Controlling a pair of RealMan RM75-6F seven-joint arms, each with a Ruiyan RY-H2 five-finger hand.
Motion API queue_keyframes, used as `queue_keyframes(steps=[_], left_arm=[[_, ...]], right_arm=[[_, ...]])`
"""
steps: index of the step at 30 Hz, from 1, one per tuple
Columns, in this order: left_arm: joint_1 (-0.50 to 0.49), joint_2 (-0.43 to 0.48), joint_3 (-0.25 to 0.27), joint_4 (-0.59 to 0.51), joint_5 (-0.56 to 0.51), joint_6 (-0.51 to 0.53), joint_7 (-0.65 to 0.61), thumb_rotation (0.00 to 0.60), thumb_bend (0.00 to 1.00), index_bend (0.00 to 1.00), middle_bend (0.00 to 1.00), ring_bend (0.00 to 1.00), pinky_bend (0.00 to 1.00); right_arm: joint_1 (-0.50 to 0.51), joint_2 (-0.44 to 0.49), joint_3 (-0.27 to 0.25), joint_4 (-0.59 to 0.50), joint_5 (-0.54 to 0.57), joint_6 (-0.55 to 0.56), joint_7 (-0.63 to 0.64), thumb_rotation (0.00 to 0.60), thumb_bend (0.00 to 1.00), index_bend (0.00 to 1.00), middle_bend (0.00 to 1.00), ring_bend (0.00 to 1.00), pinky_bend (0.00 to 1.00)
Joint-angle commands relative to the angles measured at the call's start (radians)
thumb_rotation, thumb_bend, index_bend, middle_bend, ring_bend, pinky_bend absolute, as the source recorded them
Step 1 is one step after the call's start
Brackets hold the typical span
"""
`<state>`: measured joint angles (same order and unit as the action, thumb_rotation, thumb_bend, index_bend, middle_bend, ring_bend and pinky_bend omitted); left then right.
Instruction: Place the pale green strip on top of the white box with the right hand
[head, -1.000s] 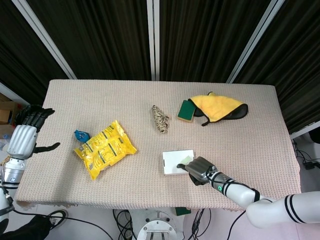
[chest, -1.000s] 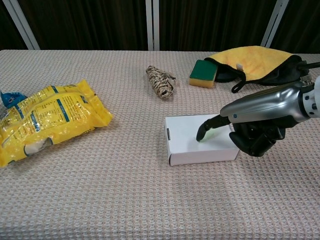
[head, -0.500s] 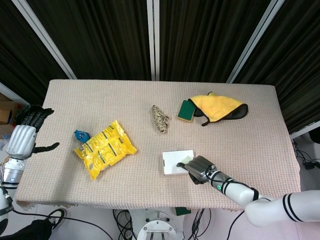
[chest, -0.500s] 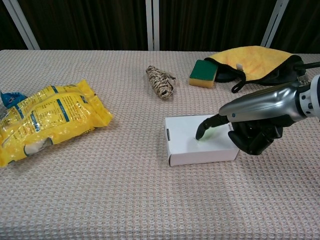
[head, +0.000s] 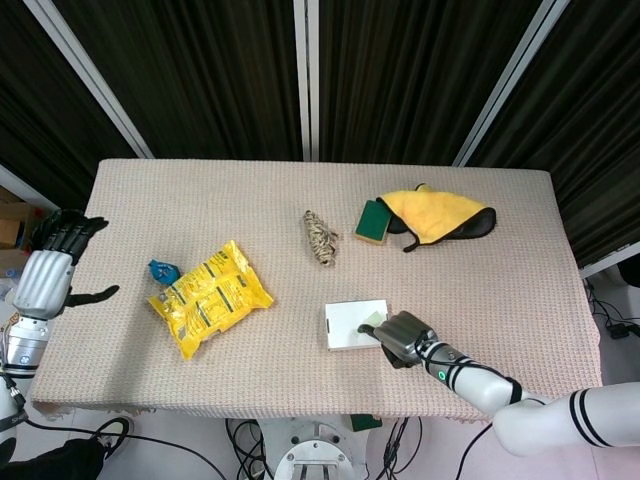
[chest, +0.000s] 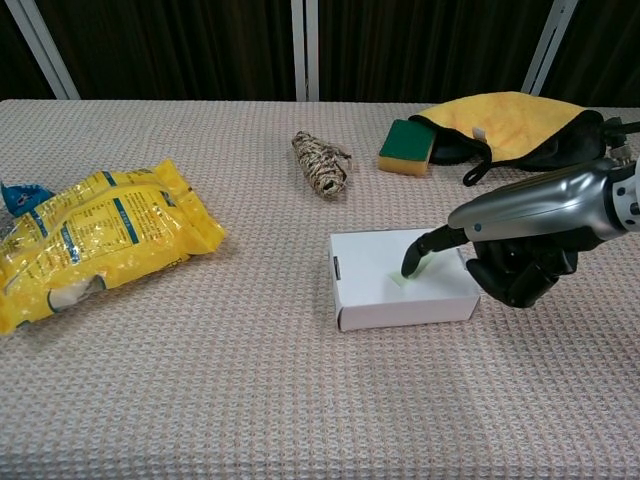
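Observation:
The white box (head: 348, 327) (chest: 385, 292) lies flat near the table's front edge, right of centre. The pale green strip (head: 372, 319) (chest: 402, 279) lies on the right part of its top. My right hand (head: 405, 338) (chest: 520, 250) is at the box's right side, with one dark fingertip (chest: 412, 264) reaching over the top and touching the strip, and its other fingers curled beside the box wall. Whether the strip is still pinched is hidden under that finger. My left hand (head: 58, 262) hangs off the table's left edge, fingers apart, holding nothing.
A yellow snack bag (head: 210, 297) (chest: 90, 240) and a small blue packet (head: 163, 269) lie at the left. A twine ball (head: 320, 238) (chest: 322, 163) sits mid-table. A green sponge (head: 373, 221) (chest: 406, 147) and a yellow cloth (head: 435, 213) (chest: 510, 120) lie at the back right.
My right hand has shifted slightly to the right, and the strip's left end now shows flat on the box top beyond the fingertip. The left hand has not moved.

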<state>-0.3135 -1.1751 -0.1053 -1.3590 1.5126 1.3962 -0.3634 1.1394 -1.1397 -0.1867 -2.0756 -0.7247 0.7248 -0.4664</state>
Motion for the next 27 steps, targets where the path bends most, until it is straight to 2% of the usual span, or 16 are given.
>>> queue_keyframes(steps=[1,27], left_arm=[[0.000,0.000,0.000,-0.001,0.000,0.000,0.002,0.600,0.00,0.15,0.13,0.09,0.17],[-0.007,0.001,0.000,-0.010,-0.001,-0.011,0.013,0.600,0.00,0.15,0.13,0.09,0.17]], right_arm=[[0.002,0.001,-0.001,0.001,0.005,0.000,-0.001,0.600,1.00,0.15,1.00,0.96,0.73],[-0.009,0.048,-0.024,-0.017,0.029,0.036,-0.006,0.600,1.00,0.15,1.00,0.95,0.72]])
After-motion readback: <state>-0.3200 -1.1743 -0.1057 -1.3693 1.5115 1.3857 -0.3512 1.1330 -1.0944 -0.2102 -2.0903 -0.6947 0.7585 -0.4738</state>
